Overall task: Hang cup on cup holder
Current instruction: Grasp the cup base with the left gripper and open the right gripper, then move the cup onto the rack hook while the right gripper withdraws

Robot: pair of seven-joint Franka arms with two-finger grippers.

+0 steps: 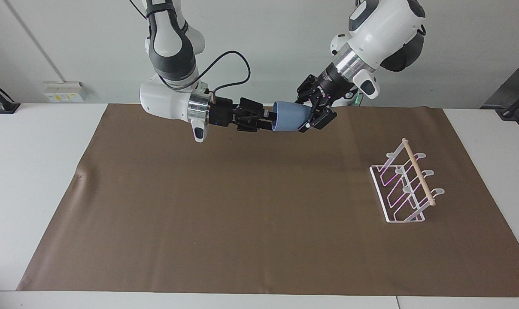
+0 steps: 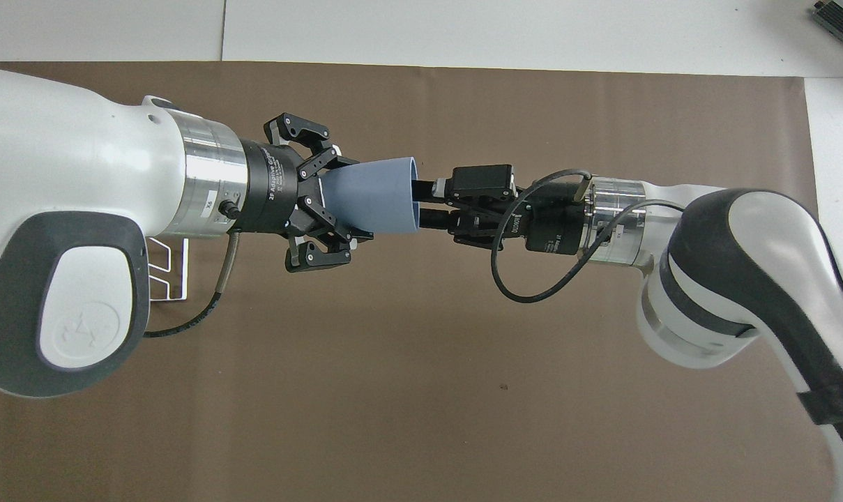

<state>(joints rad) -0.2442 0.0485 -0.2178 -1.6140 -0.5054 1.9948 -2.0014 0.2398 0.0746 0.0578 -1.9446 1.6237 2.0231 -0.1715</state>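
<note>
The light-blue cup (image 1: 291,116) hangs on its side in the air between my two grippers, over the edge of the mat nearest the robots; it also shows in the overhead view (image 2: 372,195). My left gripper (image 1: 304,116) (image 2: 351,200) is shut on the cup's narrow base end. My right gripper (image 1: 268,120) (image 2: 424,204) is at the cup's wide rim with its fingers apart. The white wire cup holder (image 1: 407,184) with its wooden rod stands on the mat toward the left arm's end. In the overhead view only a corner of the holder (image 2: 163,265) shows under the left arm.
A brown mat (image 1: 242,206) covers most of the white table (image 1: 27,171). A black cable loops from the right wrist (image 1: 233,68). Nothing else stands on the mat.
</note>
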